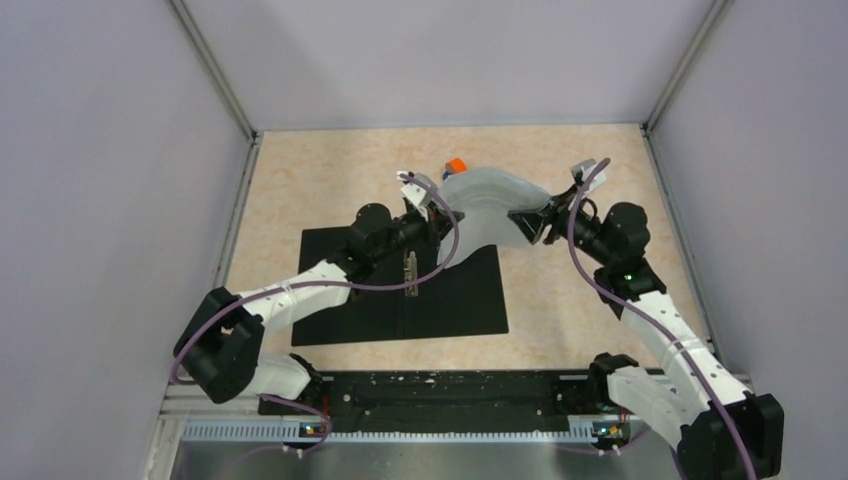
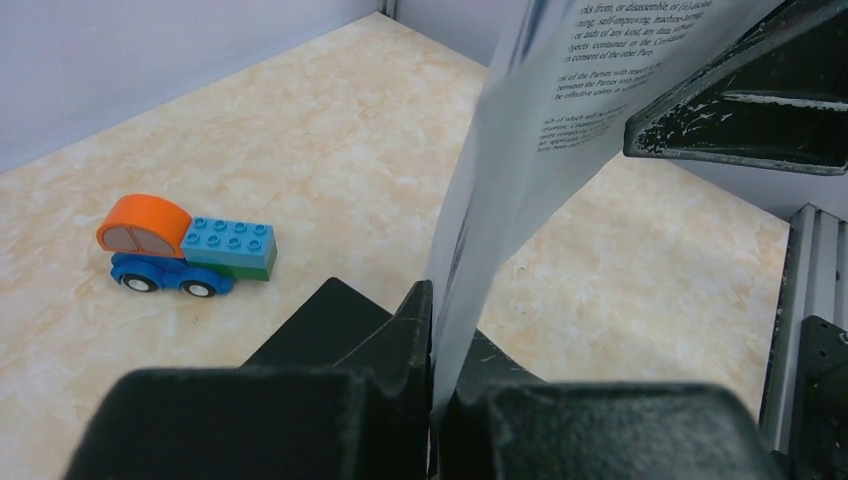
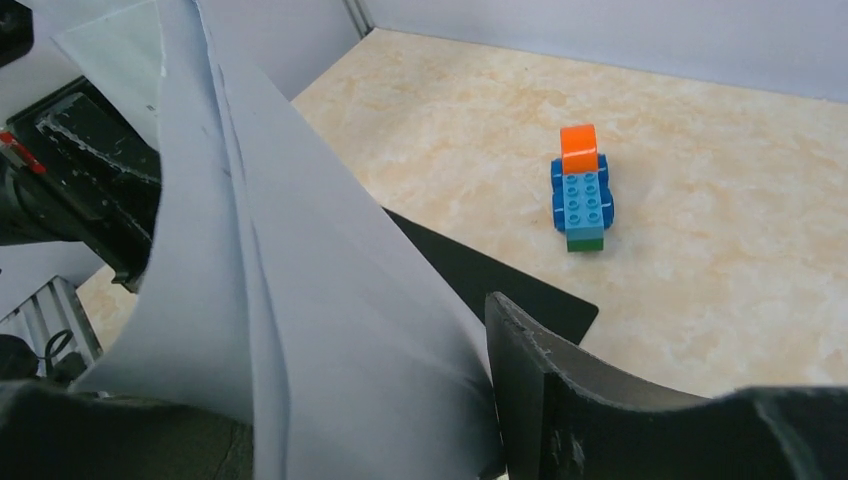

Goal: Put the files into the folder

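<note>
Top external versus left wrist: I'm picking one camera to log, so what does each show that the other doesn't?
Only top external: the open folder lying flat, black side up, with its clip strip along the middle.
Only left wrist: printed text on the files, and the toy truck's blue bricks and wheels.
Both: the left gripper shut on one edge of the bowed files, with the toy truck beyond.

Left arm (image 1: 300, 290) holds the files (image 1: 487, 205) bowed over the folder (image 1: 450, 300)'s far edge.
</note>
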Robot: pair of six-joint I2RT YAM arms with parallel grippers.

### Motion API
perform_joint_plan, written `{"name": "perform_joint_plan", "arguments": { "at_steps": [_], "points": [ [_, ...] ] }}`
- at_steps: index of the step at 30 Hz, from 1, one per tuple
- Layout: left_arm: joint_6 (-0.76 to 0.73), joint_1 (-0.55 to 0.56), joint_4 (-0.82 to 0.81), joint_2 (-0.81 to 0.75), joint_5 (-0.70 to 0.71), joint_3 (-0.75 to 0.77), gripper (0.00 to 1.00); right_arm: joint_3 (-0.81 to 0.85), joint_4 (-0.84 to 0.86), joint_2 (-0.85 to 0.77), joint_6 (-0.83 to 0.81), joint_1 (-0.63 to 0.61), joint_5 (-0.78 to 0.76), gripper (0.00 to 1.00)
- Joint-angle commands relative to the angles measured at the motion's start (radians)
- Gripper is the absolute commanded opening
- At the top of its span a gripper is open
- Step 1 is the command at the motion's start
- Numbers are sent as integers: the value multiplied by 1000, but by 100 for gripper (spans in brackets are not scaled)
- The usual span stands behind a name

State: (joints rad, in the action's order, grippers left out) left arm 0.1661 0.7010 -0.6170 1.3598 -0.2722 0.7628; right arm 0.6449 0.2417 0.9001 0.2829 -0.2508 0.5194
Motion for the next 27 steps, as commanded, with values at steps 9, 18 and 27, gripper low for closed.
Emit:
{"name": "perform_joint_plan", "arguments": {
  "at_steps": [9,18,27],
  "points": [
    [4,53,-80,46,150,-64,23,-94,137,24,21,-9,1,56],
    [6,58,-87,8,192,-105,41,-138,151,14,33,-9,23,58],
    [6,60,-82,-16,167,-102,54,-155,217,53,58,-10,42,61]
  ]
}}
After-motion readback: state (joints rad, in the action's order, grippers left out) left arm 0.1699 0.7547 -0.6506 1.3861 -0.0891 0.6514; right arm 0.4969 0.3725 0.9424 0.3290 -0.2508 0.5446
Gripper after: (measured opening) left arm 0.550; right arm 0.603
